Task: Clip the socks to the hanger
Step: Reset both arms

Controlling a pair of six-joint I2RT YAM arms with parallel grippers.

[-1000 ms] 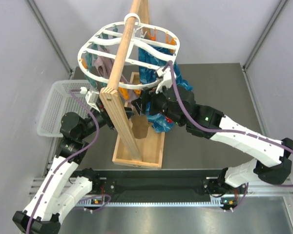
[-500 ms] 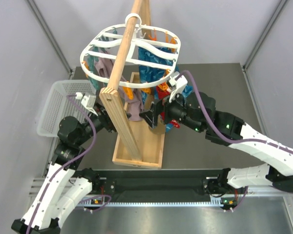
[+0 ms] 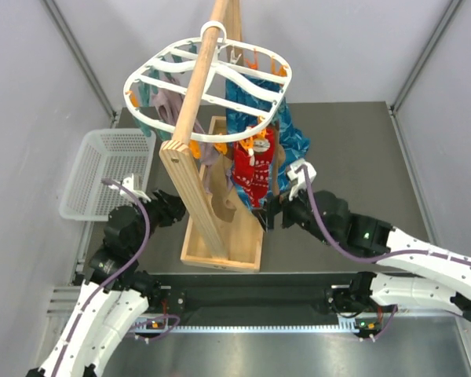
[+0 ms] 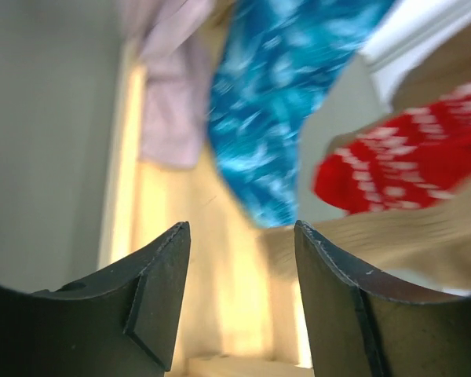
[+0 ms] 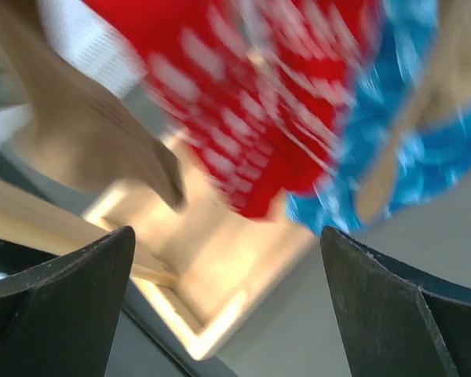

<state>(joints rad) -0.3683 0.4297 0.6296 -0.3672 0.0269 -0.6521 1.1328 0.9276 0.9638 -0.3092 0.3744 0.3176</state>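
Note:
The white oval hanger (image 3: 276, 100) hangs on the wooden pole. A red sock with white pattern (image 3: 253, 174) hangs from it on an orange peg, with blue socks (image 3: 289, 141) behind and a mauve sock (image 3: 166, 102) on the left. A tan sock (image 3: 223, 204) hangs low beside the red one. My left gripper (image 3: 173, 210) is open and empty, left of the stand; its view shows the mauve sock (image 4: 169, 118), blue sock (image 4: 282, 110), red sock (image 4: 400, 165) and tan sock (image 4: 392, 236). My right gripper (image 3: 271, 212) is open and empty, just right of and below the red sock (image 5: 259, 102).
The wooden pole stand (image 3: 195, 94) rises from a wooden tray base (image 3: 220, 247), whose corner shows in the right wrist view (image 5: 212, 306). A white mesh basket (image 3: 102, 169) stands at the left on the dark table.
Both arms have pulled back and down toward the near edge. My right gripper has come away from the pegs, and the red sock now hangs free from the hanger.

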